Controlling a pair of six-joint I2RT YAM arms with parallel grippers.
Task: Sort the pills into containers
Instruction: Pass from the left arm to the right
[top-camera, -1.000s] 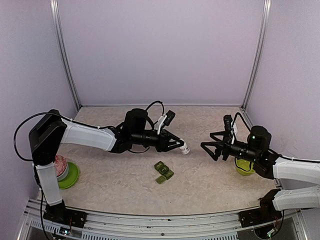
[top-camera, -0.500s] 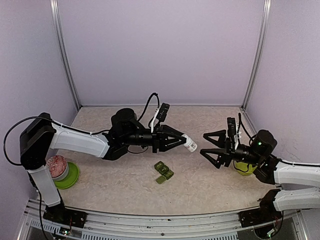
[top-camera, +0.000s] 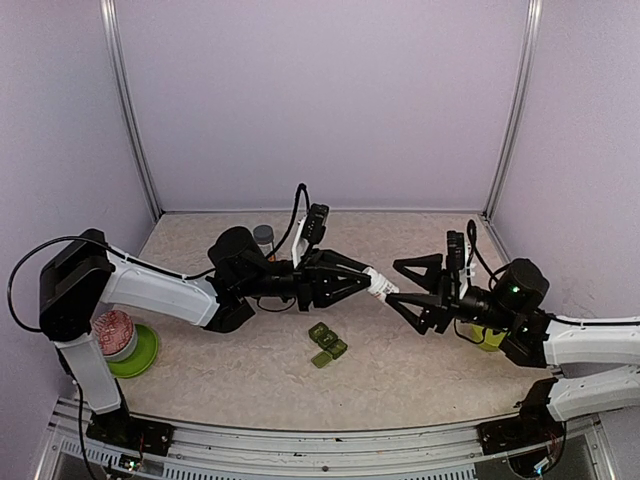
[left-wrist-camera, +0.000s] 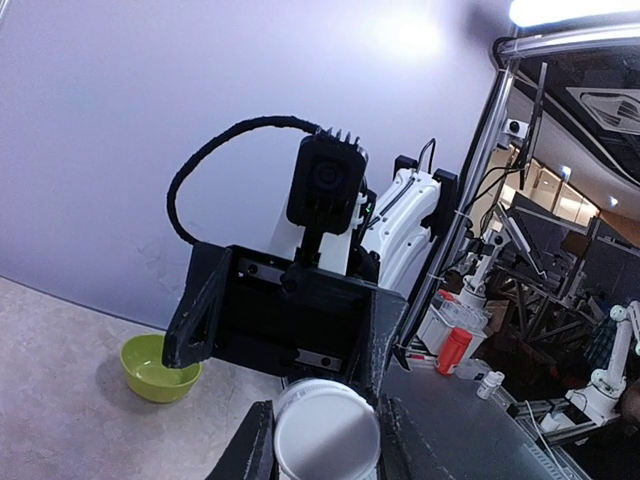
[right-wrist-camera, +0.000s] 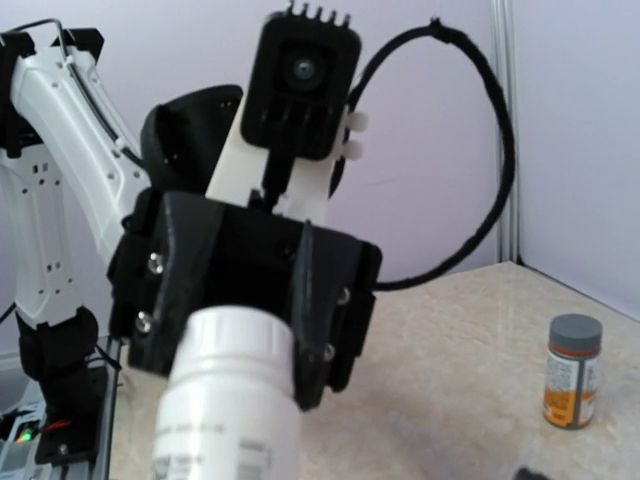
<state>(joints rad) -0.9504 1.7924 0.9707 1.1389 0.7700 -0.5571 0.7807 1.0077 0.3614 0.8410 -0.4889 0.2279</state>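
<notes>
Meeting over mid-table: two grippers, one white bottle.
Top view: left gripper (top-camera: 364, 284) clamped on the white bottle (top-camera: 380, 286), centre frame; right gripper (top-camera: 393, 283) fingers spread around its far end, contact unclear. Pill box (top-camera: 327, 345) lies on the table (top-camera: 420, 370) just below centre, apart from both. Left wrist: bottle bottom centre between left fingers (left-wrist-camera: 252, 455). Right wrist: bottle lower left.

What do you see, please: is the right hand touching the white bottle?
Cannot tell: top view puts the right hand's open fingers at the white bottle's end, contact unclear.
</notes>
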